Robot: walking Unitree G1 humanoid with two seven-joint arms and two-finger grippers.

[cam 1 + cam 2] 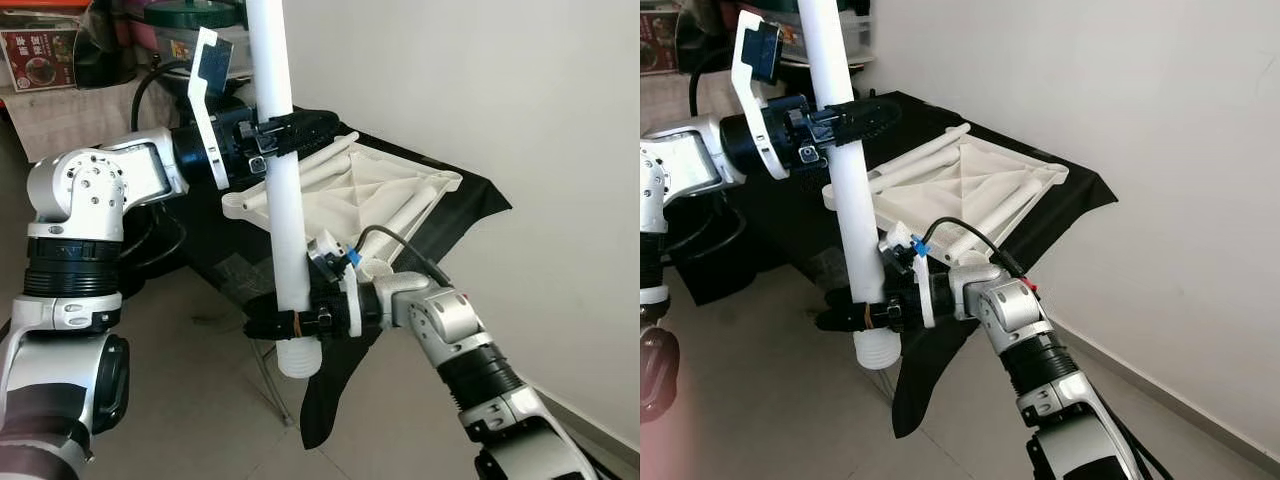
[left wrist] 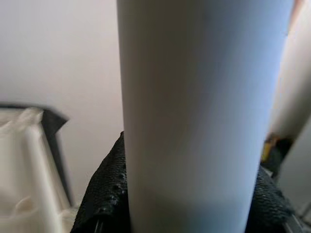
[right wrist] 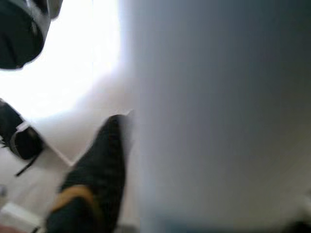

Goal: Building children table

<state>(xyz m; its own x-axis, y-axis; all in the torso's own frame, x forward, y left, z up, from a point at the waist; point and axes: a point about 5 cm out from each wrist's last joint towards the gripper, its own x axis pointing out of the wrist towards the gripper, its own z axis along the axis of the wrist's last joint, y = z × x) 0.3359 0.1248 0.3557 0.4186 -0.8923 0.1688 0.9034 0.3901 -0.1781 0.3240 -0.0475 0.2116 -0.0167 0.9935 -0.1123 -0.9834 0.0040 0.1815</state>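
Table leg (image 1: 283, 170), a white tube with a threaded lower end, stands upright before the upturned tabletop (image 1: 350, 195), left gripper (image 1: 275, 130) clamping it high, right gripper (image 1: 290, 322) low. Opposing pulls could twist it loose, dropping it.

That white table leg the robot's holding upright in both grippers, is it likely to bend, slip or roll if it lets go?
The white table leg looks like a rigid plastic tube, so it probably won't bend. Its smooth surface might slide through the left gripper or right gripper. Being round, it would likely roll if laid down.
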